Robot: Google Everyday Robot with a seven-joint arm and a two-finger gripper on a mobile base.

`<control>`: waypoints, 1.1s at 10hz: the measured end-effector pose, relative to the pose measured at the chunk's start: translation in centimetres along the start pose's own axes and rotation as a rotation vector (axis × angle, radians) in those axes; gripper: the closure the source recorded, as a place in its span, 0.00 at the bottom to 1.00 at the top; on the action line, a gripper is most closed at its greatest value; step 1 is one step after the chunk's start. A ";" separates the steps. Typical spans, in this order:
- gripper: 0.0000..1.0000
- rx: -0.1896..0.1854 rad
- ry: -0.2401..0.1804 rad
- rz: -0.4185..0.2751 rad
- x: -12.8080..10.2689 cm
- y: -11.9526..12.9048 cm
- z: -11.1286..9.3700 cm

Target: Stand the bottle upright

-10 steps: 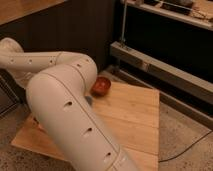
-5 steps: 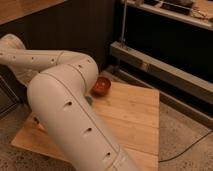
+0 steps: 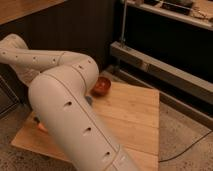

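Bottle hidden behind the bulky white robot arm (image 3: 65, 107); place and long axis impossible to tell. Gripper likewise out of sight behind the arm, fingers partly open, hold on anything unseen. Red-brown round bowl (image 3: 101, 86) near the far edge of the pale wooden board (image 3: 135, 117). Orange sliver (image 3: 42, 127) beside the arm's left flank.

Board (image 3: 135, 115): on the floor (image 3: 185, 137), before the shelf unit (image 3: 165, 65).
Bowl (image 3: 101, 86): on the board's far edge.
Arm (image 3: 65, 105): over the board's left part.
Gripper: hidden behind the arm.
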State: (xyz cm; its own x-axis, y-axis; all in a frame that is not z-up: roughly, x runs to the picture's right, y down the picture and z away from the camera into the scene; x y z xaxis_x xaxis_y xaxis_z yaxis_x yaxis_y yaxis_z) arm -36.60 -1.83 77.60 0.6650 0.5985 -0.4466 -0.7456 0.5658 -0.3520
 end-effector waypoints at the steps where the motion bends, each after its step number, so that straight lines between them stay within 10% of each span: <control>1: 0.64 -0.010 0.007 0.007 0.0 0.0 0.1; 6: 0.43 -0.043 0.033 0.028 0.1 -0.5 0.5; 11: 0.43 -0.042 0.034 0.027 0.1 -0.5 0.6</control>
State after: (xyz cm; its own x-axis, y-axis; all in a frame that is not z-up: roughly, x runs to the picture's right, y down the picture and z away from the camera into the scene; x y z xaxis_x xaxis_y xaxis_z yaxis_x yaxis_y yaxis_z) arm -36.15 -1.75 78.20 0.6431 0.5932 -0.4843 -0.7651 0.5245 -0.3735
